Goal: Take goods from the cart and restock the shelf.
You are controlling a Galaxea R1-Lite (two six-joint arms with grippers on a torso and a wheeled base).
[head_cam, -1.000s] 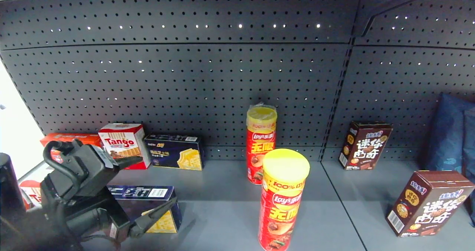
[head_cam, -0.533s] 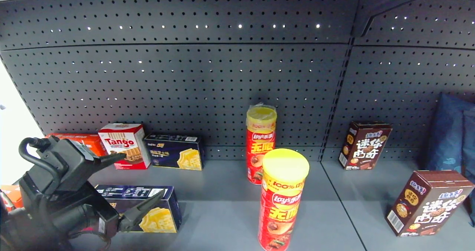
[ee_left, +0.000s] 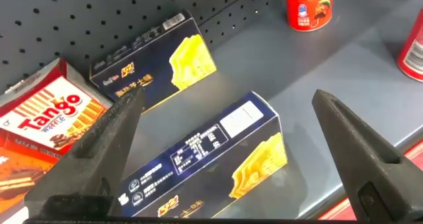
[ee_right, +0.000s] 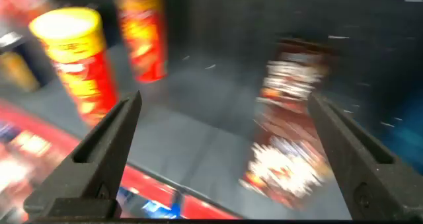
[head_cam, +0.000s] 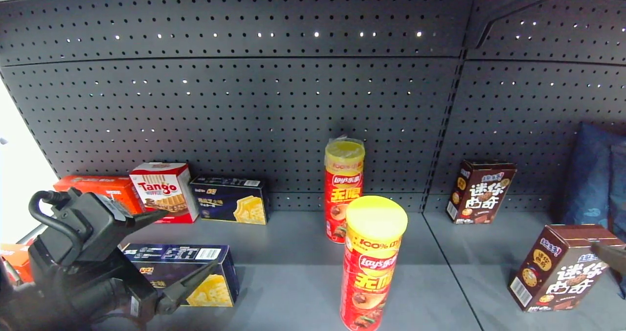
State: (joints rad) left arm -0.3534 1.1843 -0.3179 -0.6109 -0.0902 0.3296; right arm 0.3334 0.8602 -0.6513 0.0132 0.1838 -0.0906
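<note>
My left gripper (head_cam: 191, 237) is open at the shelf's front left, its fingers standing apart over the near end of a dark blue biscuit box (head_cam: 195, 272) that lies flat. In the left wrist view the same box (ee_left: 205, 158) lies between and beyond the fingers of the left gripper (ee_left: 227, 94), untouched. My right gripper (ee_right: 225, 97) is open and holds nothing, facing a blurred brown cookie box (ee_right: 291, 125). One right fingertip (head_cam: 609, 255) shows at the right edge against the front brown box (head_cam: 562, 267).
On the grey shelf (head_cam: 293, 282) stand two red chip cans (head_cam: 374, 262) (head_cam: 345, 189), a second blue box (head_cam: 230, 199), a wafer box (head_cam: 164, 189), an orange box (head_cam: 98, 189), a rear brown box (head_cam: 481, 191) and blue bags (head_cam: 596, 174). A pegboard wall backs the shelf.
My left gripper, open throughout, has barely moved and is still at the flat blue box. A right fingertip has come into view by the front brown box.
</note>
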